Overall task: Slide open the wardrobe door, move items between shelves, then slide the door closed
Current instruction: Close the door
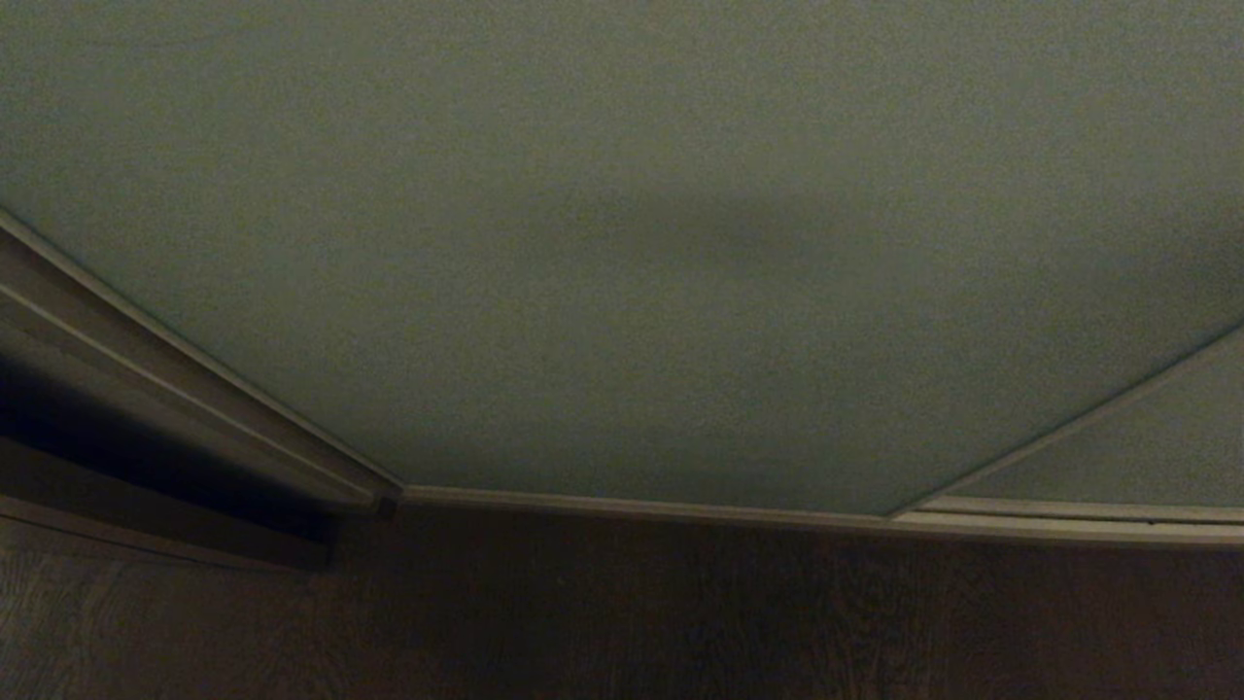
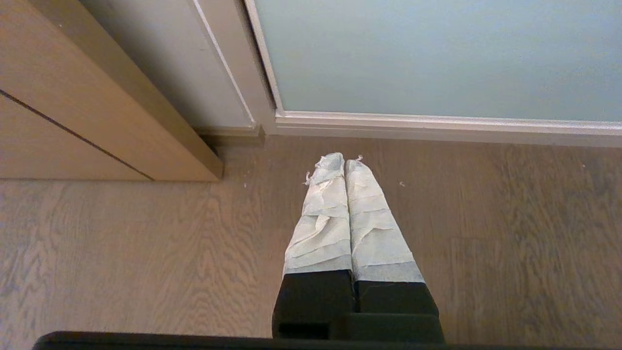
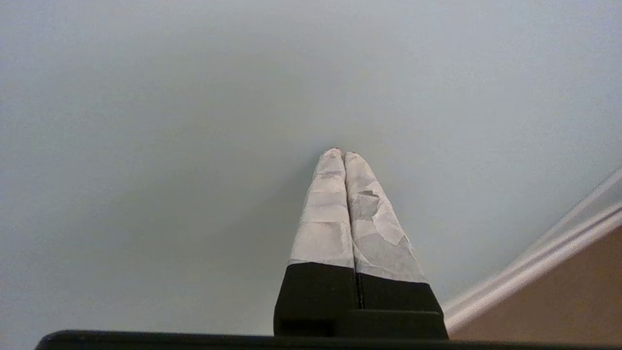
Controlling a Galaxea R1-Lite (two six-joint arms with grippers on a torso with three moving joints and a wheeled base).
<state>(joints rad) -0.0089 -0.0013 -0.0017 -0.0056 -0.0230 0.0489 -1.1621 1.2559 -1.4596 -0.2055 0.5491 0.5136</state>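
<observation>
Sliding wardrobe door (image 1: 622, 243) filling the head view, silvery frame (image 1: 641, 506) along its 6 o'clock edge above wooden floor (image 1: 622, 622). Right hand (image 3: 338, 153) pinched narrow, empty, tips toward the panel. Left hand (image 2: 344, 161) likewise narrow, empty, above floor.

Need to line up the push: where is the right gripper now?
The right gripper shows only in the right wrist view, jaws shut, tips against or just off the sliding wardrobe door; contact unclear.
</observation>
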